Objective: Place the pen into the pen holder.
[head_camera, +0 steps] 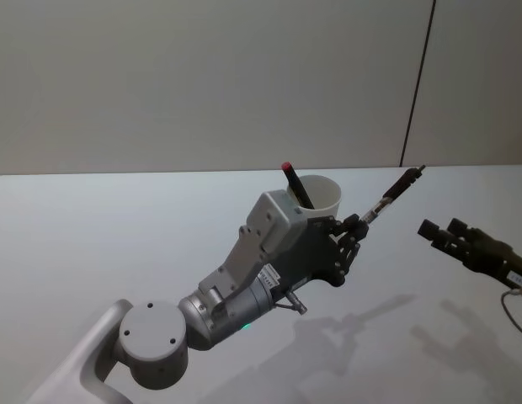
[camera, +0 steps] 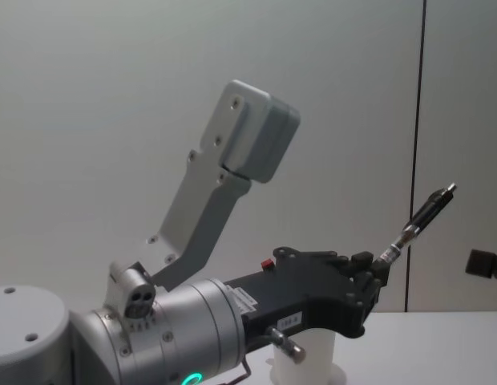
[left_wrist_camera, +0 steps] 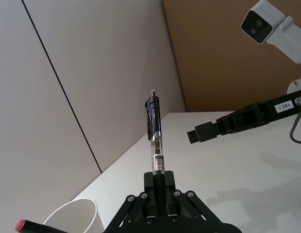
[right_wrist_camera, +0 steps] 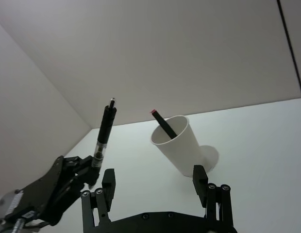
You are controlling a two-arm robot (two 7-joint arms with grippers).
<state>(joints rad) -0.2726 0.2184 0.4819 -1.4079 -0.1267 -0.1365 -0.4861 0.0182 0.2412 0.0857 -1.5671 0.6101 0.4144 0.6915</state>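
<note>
The pen holder [head_camera: 324, 195], a white cup, stands on the table behind my left gripper [head_camera: 355, 225]. The pen [head_camera: 296, 187], black with a red end, leans inside it, red end up. My left gripper is shut on a second pen, a clear-barrelled ballpoint [head_camera: 396, 190] with a black clip, which points up and away to the right of the cup. In the left wrist view the ballpoint [left_wrist_camera: 154, 133] rises straight from the fingertips, with the cup [left_wrist_camera: 77, 216] beside the wrist. My right gripper [right_wrist_camera: 154, 182] is open, hovering to the right and facing the cup [right_wrist_camera: 178, 145].
The white table [head_camera: 118, 244] runs back to a plain wall with a dark vertical seam [head_camera: 417, 84]. My left arm's white wrist housing [camera: 248, 140] rises high in the chest view, in front of the wall.
</note>
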